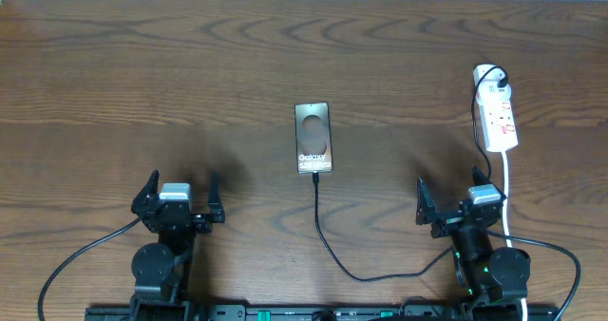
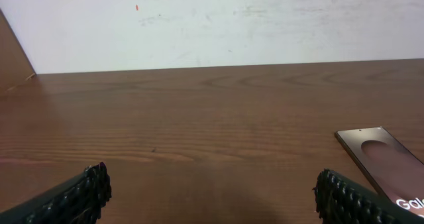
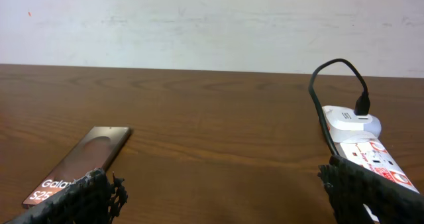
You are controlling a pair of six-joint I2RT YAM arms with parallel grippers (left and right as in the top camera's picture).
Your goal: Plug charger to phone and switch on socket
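Left gripper [image 1: 182,188] and right gripper [image 1: 449,193] at the near edge, fingers spread wide and empty, phone [image 1: 313,138] flat mid-table, charger [image 1: 324,237] tip meeting its near end, socket [image 1: 499,120] far right, wooden table [image 1: 142,65] beneath.

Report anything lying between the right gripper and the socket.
No object stands between the right gripper and the socket. Only the charger cable runs along the socket's left edge toward the gripper, and the white cord trails back past it.
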